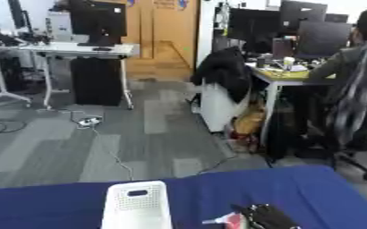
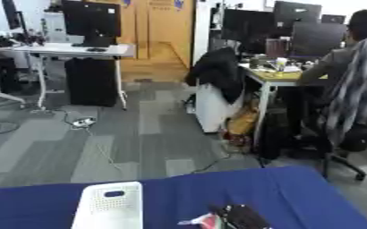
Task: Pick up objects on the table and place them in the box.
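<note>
At the blue tabletop (image 1: 312,192) edge, the robot's right hand (image 1: 266,216) curls around a small pink-and-white object (image 1: 227,220), seemingly light, beside the white perforated box (image 1: 137,205).

Deep blue surface (image 1: 53,203); at six o'clock a white box (image 1: 137,206) with a perforated wall — black hand (image 1: 266,217) at five, touching something pink-red (image 1: 232,220).
</note>
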Controlling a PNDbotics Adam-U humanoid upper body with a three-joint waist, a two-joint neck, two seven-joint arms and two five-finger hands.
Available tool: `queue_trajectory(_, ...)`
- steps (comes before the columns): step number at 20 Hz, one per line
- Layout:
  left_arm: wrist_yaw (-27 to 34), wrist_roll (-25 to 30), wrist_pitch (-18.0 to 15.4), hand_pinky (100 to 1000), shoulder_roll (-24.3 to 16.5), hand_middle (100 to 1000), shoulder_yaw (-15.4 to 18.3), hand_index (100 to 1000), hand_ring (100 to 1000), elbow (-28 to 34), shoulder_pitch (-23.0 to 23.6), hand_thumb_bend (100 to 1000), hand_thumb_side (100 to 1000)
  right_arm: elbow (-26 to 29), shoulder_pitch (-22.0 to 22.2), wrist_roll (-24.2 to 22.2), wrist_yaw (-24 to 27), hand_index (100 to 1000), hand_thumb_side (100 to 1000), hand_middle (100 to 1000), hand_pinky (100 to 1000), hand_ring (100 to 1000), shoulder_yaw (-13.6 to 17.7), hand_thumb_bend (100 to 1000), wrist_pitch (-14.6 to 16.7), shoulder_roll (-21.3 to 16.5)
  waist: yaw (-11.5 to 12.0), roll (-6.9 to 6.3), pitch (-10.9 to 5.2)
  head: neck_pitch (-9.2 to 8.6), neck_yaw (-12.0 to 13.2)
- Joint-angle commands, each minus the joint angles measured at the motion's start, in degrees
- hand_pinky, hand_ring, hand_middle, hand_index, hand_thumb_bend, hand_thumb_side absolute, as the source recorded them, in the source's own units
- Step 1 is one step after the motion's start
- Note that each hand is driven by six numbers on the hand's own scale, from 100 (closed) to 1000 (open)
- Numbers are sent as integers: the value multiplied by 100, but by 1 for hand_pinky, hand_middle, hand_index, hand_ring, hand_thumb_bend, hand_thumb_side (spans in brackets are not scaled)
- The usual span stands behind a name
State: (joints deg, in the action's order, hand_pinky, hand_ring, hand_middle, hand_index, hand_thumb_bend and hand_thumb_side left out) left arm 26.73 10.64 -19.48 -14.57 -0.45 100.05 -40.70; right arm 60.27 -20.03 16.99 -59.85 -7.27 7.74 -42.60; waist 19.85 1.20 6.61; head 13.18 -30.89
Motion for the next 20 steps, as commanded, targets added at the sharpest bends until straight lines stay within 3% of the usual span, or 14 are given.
queue_trajectory(1, 39, 38, -8, 556, -54, 784, 10, 849, 606, 98, -104, 185, 990, 52, 20, 479, -109, 1000, 656, 100, 100, 100, 52, 225, 63, -167, -4, -5, -69, -56, -97)
queue_trajectory(7, 47, 73, -11, 556, -71, 784, -11, 849, 606, 85, -85, 185, 989, 75, 18, 464, 81, 1000, 579, 100, 100, 100, 97, 268, 226, -358, 3, 15, -105, -38, -107)
queue_trajectory(11, 45, 90, -17, 555, -108, 782, -10, 849, 605, 70, -57, 185, 989, 253, -49, 353, 524, 1000, 550, 100, 100, 100, 150, 268, 330, -577, -31, 27, -129, -22, -93)
queue_trajectory(12, 43, 92, -22, 555, -121, 781, -7, 849, 605, 65, -48, 184, 989, 309, -66, 329, 650, 1000, 575, 100, 100, 100, 158, 199, 350, -645, -44, 29, -134, -20, -83)
queue_trajectory(13, 39, 93, -27, 555, -139, 781, -4, 849, 605, 60, -37, 184, 988, 377, -96, 319, 769, 1000, 544, 100, 100, 100, 173, 267, 366, -729, -67, 33, -145, -18, -64)
queue_trajectory(20, 9, 62, -79, 555, -277, 780, 37, 849, 606, 32, 42, 184, 988, 1005, -179, 253, 1513, 1000, 527, 100, 100, 100, 242, 256, 441, -1232, -232, 49, -201, -27, 57)
